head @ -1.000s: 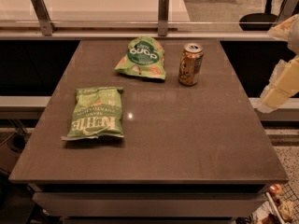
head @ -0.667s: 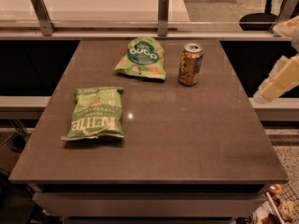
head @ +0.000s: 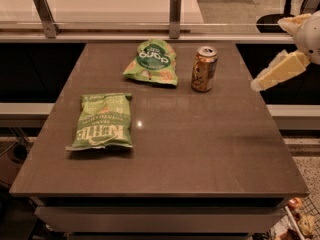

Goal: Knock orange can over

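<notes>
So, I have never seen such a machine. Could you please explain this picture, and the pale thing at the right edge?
One camera looks down on a dark brown table. The pale thing is the gripper of a robot arm, in the air to the right of the table; nothing is seen in it. On the table a small orange-gold metal drink can stands upright. A green chip bag lies left of it, and a green Kettle chip bag lies nearer the front left.

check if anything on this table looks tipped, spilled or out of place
Nothing stands out. The orange can stands upright near the far right of the table. The near green chip bag and the far green chip bag lie flat, and no spill shows. The hand hangs beyond the table's right edge, apart from the can.
</notes>
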Action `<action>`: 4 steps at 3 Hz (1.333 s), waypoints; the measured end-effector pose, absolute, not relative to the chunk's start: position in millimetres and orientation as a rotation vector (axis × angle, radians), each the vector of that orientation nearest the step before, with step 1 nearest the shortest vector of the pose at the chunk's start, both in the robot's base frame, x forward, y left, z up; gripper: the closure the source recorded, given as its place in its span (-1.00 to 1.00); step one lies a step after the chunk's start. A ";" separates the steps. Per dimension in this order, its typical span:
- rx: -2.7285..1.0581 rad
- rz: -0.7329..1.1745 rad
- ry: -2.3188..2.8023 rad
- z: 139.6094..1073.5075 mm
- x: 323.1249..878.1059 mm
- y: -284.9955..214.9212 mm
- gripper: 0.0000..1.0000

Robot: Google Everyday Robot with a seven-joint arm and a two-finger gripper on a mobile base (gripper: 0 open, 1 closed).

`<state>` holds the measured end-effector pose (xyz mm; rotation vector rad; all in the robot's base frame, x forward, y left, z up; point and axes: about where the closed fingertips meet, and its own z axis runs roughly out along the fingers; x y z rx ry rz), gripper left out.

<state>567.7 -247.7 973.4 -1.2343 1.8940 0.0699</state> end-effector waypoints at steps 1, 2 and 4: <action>-1.196 0.189 1.840 955.4 594.1 -232.6 -1.00; -1.146 0.314 1.808 935.9 610.4 -212.9 -1.00; -1.127 0.345 1.769 928.4 622.6 -206.6 -1.00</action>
